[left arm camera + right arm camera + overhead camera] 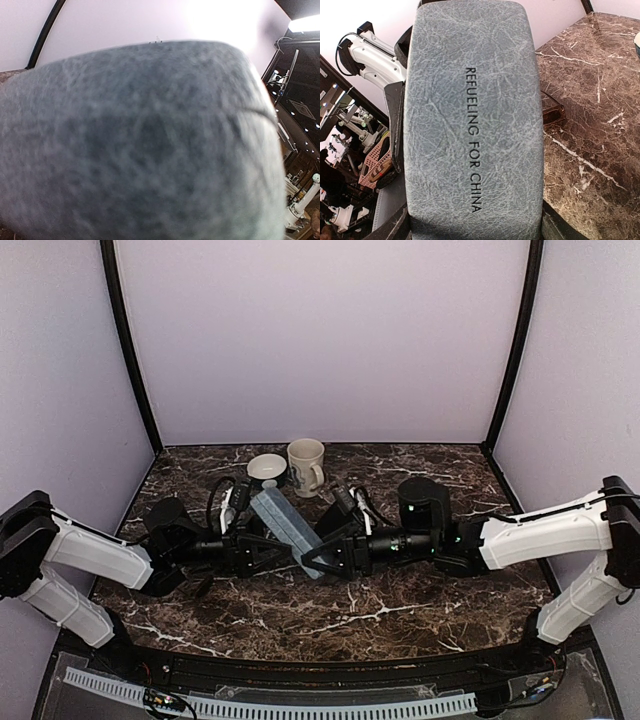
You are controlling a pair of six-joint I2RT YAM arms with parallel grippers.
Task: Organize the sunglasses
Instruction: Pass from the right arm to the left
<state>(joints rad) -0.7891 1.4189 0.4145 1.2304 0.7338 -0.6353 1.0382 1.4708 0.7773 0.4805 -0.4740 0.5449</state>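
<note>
A grey-blue rectangular case (288, 523) printed "REFUELING FOR CHINA" (472, 125) lies diagonally between both arms at the middle of the table. My right gripper (318, 558) is shut on its near end, with a dark finger (555, 227) at each lower corner. My left gripper (266, 552) is pressed against the case's other side. The case fills the left wrist view (140, 145) and hides that gripper's fingers. A brownish dark pair of sunglasses (551, 111) lies on the marble beside the case, partly hidden. The black pair does not show.
A cream mug (306, 466) and a small white bowl (267, 468) stand at the back centre. Lilac walls close in the dark marble table (400, 610).
</note>
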